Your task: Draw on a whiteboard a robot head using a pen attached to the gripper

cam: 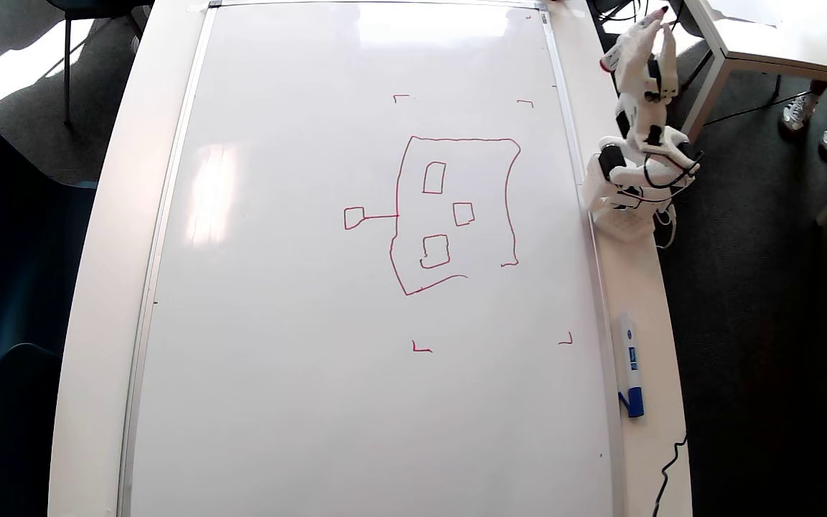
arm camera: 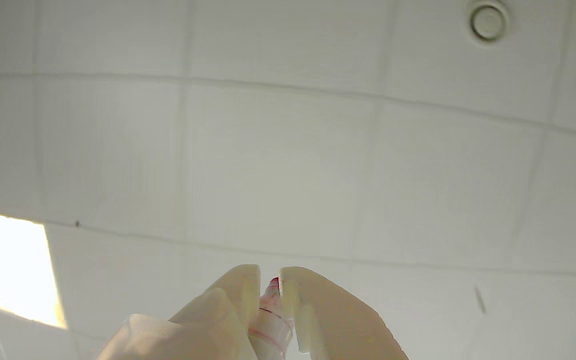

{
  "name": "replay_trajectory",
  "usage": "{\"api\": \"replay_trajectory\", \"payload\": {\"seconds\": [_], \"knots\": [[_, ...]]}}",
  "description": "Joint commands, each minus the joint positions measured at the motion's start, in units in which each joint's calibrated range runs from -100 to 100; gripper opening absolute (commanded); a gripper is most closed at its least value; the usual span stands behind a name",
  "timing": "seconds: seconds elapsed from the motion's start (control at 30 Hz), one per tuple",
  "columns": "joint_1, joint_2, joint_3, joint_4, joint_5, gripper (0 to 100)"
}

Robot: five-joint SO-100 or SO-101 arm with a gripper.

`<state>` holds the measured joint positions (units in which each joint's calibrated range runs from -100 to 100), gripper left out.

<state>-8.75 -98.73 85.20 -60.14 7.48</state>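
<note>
**Arm folded back, drawing nearly closed**

Jaws pressed in on either side of the pen (arm camera: 270, 312), red tip just showing between the two white fingers in the wrist view, pointed up at ceiling tiles. Gripper (cam: 661, 18) raised off the table's far right edge in the overhead view, well apart from the whiteboard (cam: 277, 402). Robot head (cam: 456, 212) done in red: wobbly box, three small squares inside, a line out to a small square on the left. Gap left open along the outline's lower right, between the bottom stroke and the right side's end. Probably finished or parked. If closing that gap, needs a long reach back down and a light touch. Spare blue-capped marker (cam: 629, 362) lying beside the frame.
</note>
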Motion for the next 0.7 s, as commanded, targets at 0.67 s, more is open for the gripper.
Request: {"api": "replay_trajectory", "payload": {"seconds": [0.67], "knots": [[0.3,0.0,14.2,-39.5,-0.1,1]]}}
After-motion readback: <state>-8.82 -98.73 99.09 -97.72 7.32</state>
